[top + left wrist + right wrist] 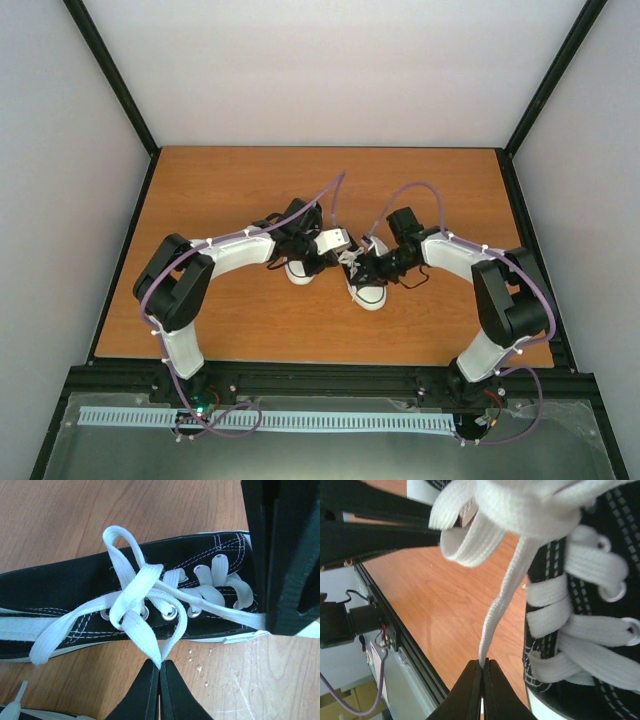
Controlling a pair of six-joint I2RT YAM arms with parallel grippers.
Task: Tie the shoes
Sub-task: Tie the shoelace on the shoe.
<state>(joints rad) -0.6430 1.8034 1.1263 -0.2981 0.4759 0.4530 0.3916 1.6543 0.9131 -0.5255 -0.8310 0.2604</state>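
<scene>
Two black sneakers with white toe caps stand mid-table: one point(298, 268) under my left wrist, the other point(368, 290) between both grippers. In the left wrist view this second shoe point(60, 585) lies across the frame with its white laces point(131, 592) crossed in a loose knot and one loop standing up. My left gripper point(160, 666) is shut on a fold of lace beside the sole. My right gripper point(482, 664) is shut on a single taut lace strand point(507, 592) next to the shoe point(590, 630). Both grippers meet over it in the top view: left point(350, 257), right point(364, 268).
The wooden table point(220, 190) is bounded by black frame posts and grey walls. My right gripper's black body point(285, 555) fills the right of the left wrist view. The left fingers point(370, 530) cross the top left of the right wrist view. The table's black front rail point(395, 630) is close.
</scene>
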